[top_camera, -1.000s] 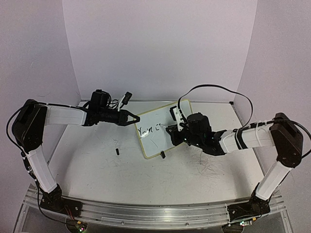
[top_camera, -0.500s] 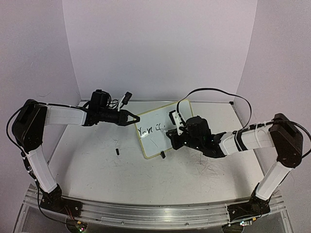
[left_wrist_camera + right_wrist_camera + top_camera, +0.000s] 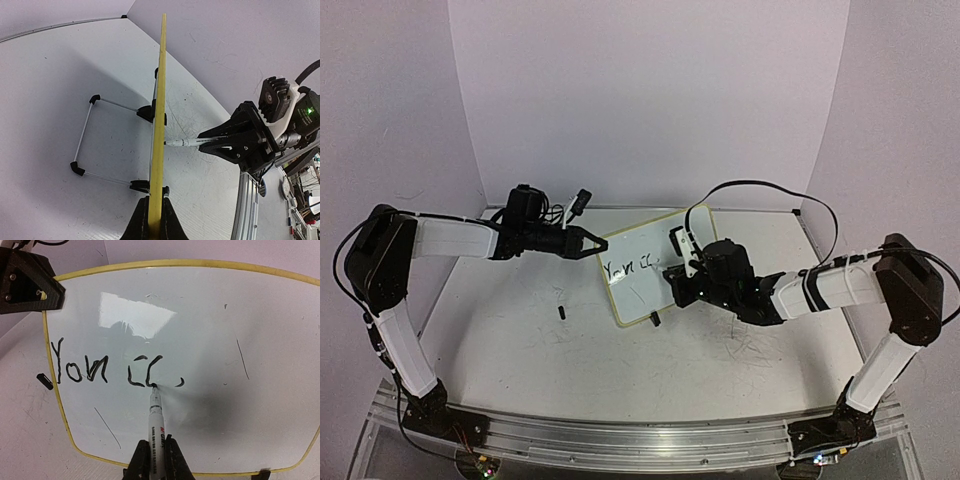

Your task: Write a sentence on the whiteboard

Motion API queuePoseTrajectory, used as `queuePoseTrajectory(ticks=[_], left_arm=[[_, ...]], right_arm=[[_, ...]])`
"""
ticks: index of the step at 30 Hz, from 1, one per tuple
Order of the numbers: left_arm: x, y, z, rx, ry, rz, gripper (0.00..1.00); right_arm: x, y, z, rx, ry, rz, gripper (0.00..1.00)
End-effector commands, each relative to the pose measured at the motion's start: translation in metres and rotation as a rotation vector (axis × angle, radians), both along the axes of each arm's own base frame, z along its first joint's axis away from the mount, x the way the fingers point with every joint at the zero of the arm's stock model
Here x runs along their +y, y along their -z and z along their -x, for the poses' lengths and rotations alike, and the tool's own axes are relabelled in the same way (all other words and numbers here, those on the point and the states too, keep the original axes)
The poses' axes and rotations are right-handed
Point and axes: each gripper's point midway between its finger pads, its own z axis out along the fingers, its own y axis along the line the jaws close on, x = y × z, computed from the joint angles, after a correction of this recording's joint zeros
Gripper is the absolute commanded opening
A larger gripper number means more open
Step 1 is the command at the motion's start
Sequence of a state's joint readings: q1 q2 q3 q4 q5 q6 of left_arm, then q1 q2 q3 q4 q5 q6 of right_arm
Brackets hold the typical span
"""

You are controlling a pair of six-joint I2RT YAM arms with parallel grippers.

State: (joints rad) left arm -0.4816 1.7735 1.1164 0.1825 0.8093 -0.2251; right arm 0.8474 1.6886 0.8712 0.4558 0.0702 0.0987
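The whiteboard (image 3: 645,268) stands tilted mid-table; its yellow rim (image 3: 159,115) shows edge-on in the left wrist view, its white face (image 3: 200,325) fills the right wrist view. My left gripper (image 3: 603,243) is shut on the board's left rim (image 3: 155,220). My right gripper (image 3: 676,282) is shut on a white marker (image 3: 156,422), its black tip touching the board. The sentence (image 3: 105,371) reads "You" plus the first strokes of a second word. The marker also shows in the left wrist view (image 3: 186,142).
A small black marker cap (image 3: 561,312) lies on the table left of the board. A wire stand with black feet (image 3: 112,142) props the board behind. Faint grey scribble marks (image 3: 242,359) cross the board. Walls enclose the back and sides.
My right gripper has moved the marker slightly left and down on the board, adding strokes after "You". The left arm and board have not moved.
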Motion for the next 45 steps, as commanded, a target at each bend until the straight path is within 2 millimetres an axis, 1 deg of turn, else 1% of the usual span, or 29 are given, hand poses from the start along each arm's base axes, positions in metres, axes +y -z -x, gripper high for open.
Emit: queuePoseTrajectory(ticks=[1, 9, 16, 21, 24, 26, 34, 45], left_arm=[[0.008, -0.004, 0.005, -0.009, -0.008, -0.017, 0.00], [0.008, -0.005, 0.005, -0.008, -0.007, -0.015, 0.00], [0.008, -0.005, 0.005, -0.009, -0.006, -0.014, 0.00], [0.008, -0.005, 0.005, -0.010, -0.007, -0.014, 0.00], [0.008, -0.005, 0.005, -0.008, -0.006, -0.014, 0.00], [0.007, -0.005, 0.005, -0.009, -0.006, -0.014, 0.00], [0.008, -0.005, 0.005, -0.013, -0.008, -0.016, 0.00], [0.008, -0.008, 0.005, -0.020, -0.009, -0.015, 0.00]], right_arm=[[-0.003, -0.025, -0.019, -0.059, 0.070, -0.044, 0.00], [-0.001, -0.035, -0.022, -0.078, 0.073, -0.056, 0.00], [0.004, -0.038, -0.023, -0.082, 0.061, -0.063, 0.00], [0.004, -0.034, -0.023, -0.074, 0.060, -0.059, 0.00], [0.005, -0.035, -0.023, -0.076, 0.060, -0.062, 0.00], [0.004, -0.032, -0.023, -0.068, 0.060, -0.054, 0.00], [-0.004, -0.002, -0.010, -0.005, 0.046, -0.006, 0.00], [-0.010, 0.015, -0.004, 0.038, 0.048, 0.025, 0.00]])
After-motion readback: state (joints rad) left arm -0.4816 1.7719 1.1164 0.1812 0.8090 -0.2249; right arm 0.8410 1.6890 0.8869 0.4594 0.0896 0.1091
